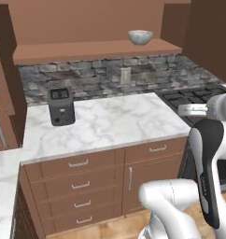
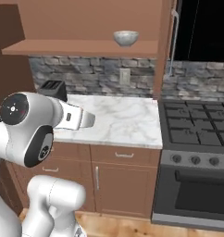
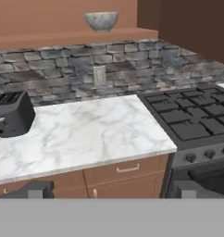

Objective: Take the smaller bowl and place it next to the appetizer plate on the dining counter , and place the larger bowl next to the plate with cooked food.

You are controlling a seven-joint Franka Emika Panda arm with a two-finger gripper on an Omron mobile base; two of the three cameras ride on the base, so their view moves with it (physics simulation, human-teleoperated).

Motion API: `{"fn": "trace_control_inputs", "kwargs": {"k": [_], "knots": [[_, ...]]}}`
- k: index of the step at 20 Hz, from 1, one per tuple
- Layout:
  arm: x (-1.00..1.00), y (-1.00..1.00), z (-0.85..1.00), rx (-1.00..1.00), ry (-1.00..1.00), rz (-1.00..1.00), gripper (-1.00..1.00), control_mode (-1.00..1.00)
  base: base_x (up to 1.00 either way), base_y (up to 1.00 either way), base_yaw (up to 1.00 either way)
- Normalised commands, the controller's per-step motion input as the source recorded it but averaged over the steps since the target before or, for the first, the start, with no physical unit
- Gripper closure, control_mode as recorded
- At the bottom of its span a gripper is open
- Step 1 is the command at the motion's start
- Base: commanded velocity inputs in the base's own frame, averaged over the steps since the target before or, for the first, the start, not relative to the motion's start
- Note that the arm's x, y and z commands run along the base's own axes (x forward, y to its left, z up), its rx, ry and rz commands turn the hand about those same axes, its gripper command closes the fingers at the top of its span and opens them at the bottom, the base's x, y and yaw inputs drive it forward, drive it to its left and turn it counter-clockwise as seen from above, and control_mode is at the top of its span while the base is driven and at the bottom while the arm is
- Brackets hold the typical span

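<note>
A grey-white marbled bowl (image 1: pixel 140 37) (image 2: pixel 126 38) (image 3: pixel 102 21) stands upright on a brown wall shelf (image 1: pixel 87 50) above the stone backsplash. With nothing beside it to compare, I cannot tell whether it is the smaller bowl or the larger bowl. My gripper (image 3: pixel 109 190) is open, its two dark fingertips (image 3: pixel 35 190) wide apart with nothing between them. It hangs in front of the kitchen counter, well below and short of the bowl. The appetizer plate, the plate with cooked food and the dining counter are out of view.
A black toaster (image 1: pixel 61 106) (image 3: pixel 12 113) sits at the back left of the marble counter with wooden drawers (image 1: pixel 110 126). A black gas stove (image 2: pixel 197 122) (image 3: pixel 192 115) with an oven below adjoins it on the right. A wall outlet (image 3: pixel 99 75) sits under the shelf.
</note>
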Motion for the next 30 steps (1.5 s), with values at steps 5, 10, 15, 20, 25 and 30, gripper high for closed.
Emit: {"fn": "trace_control_inputs", "kwargs": {"k": [5,10,15,20,25,30], "knots": [[0.0,0.0,0.0,0.0,0.0,0.0,-1.0,1.0,0.8,-0.15,0.0],[0.0,0.0,0.0,0.0,0.0,0.0,-1.0,1.0,0.51,-0.31,0.0],[0.0,0.0,0.0,0.0,0.0,0.0,-1.0,1.0,0.42,-0.43,0.0],[0.0,0.0,0.0,0.0,0.0,0.0,-1.0,1.0,0.59,-0.19,0.0],[0.0,0.0,0.0,0.0,0.0,0.0,-1.0,1.0,0.97,0.2,0.0],[0.0,0.0,0.0,0.0,0.0,0.0,-1.0,1.0,0.82,0.13,0.0]]}}
